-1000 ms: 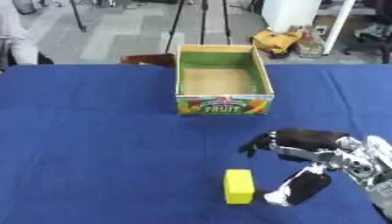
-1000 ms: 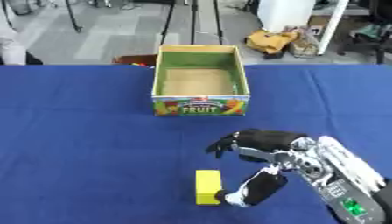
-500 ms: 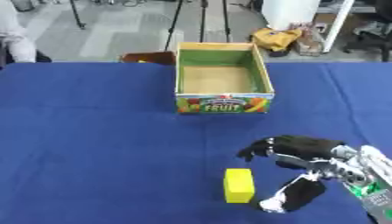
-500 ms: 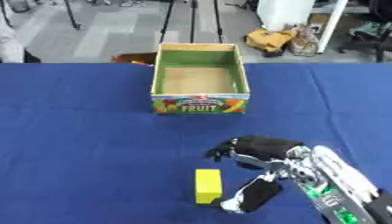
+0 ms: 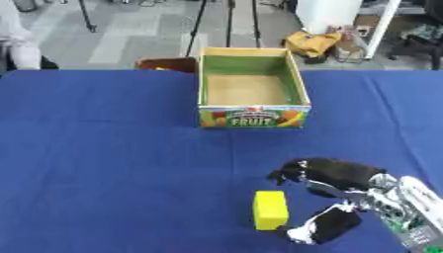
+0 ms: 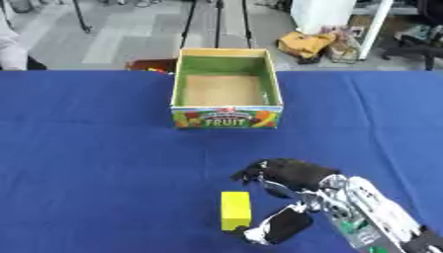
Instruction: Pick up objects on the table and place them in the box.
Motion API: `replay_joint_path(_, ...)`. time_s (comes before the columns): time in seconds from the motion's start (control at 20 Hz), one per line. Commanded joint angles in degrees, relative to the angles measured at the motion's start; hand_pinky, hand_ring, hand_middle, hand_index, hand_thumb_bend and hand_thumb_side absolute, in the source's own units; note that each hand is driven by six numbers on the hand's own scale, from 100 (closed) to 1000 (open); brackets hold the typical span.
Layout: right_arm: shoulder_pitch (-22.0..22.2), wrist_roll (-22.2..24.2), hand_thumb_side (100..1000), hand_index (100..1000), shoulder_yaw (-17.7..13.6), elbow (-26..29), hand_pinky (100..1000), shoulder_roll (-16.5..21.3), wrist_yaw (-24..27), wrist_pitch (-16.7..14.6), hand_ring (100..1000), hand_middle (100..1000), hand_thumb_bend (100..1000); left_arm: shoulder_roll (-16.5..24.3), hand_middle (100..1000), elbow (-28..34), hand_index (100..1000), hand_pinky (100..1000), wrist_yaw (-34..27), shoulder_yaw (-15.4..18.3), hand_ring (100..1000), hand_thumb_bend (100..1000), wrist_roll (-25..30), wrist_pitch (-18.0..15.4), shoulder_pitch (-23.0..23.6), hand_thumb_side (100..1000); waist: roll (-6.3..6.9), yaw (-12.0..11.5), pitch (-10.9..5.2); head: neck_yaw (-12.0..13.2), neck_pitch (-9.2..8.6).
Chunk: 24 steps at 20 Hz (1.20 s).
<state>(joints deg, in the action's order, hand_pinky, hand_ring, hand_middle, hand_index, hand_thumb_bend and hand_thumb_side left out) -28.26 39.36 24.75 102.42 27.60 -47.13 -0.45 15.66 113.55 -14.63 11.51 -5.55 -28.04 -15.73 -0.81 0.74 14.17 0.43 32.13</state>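
the yellow block (image 5: 270, 210) stands on the blue bench (image 5: 112, 163), just to the left of the right hand (image 5: 333, 197), on the near part of the cloth. it is a small upright block, with its top face a bit lighter than its front. the right hand comes in from the lower right corner, and it is spread: the fingers (image 5: 294, 173) reach out to the left, just behind and to the right of the block, and the thumb (image 5: 325, 228) lies lower, in front of the hand, with its tip just beside the lower right corner of the block. i cannot tell if the thumb tip touches the block or only is very near. the fingers do not close round it; the block sits at the open mouth of the hand, between fingers and thumb but more to their left.

the box (image 5: 251, 86) is well behind the hand and a little to its left, near the far edge of the bench. it is open on top, green inside with a brown floor, and the front wall has a fruit picture with the word "fruit". no thing lies inside it as far as i can see.

the left hand shows in no view.
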Motion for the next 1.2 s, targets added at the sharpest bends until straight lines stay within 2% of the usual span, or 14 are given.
replay_joint_path(0.05,-0.19,-1.64,647,961,-0.2,-0.69,944,-0.44,-2.42,-0.38,947,757,403,0.47,894,1.05,949,556,0.07,0.02,795,100,0.19,0.15,-0.89,1000,0.14,-0.08,-0.62,-0.19,-0.7)
replay_joint_path(0.3,0.5,-2.96,660,952,-0.01,-1.98,948,-1.58,-3.24,-0.63,944,741,372,0.27,895,1.05,950,557,0.09,0.0,797,100,0.33,0.16,-0.99,1000,0.25,-0.3,-0.26,-0.35,-1.02)
replay_joint_path(0.45,0.6,-3.19,654,947,0.11,-2.37,950,-2.09,-3.35,-0.82,943,733,388,0.17,896,1.05,950,557,0.14,-0.04,798,100,0.47,0.22,-1.04,1000,0.29,-0.42,-0.1,-0.47,-1.01)
replay_joint_path(0.7,0.47,-3.29,626,882,0.26,-2.06,945,-2.22,-3.11,-1.15,937,671,433,0.18,896,1.05,949,557,0.17,-0.01,798,100,0.5,0.24,-1.07,1000,0.21,-0.53,-0.09,-0.43,-0.95)
replay_joint_path(1.2,0.52,-3.86,604,812,0.27,-2.66,935,-2.4,-2.01,-0.48,918,568,382,0.14,897,1.05,949,558,0.18,-0.03,800,100,0.6,0.39,-1.2,1000,0.1,-0.88,0.09,-0.57,-1.46)
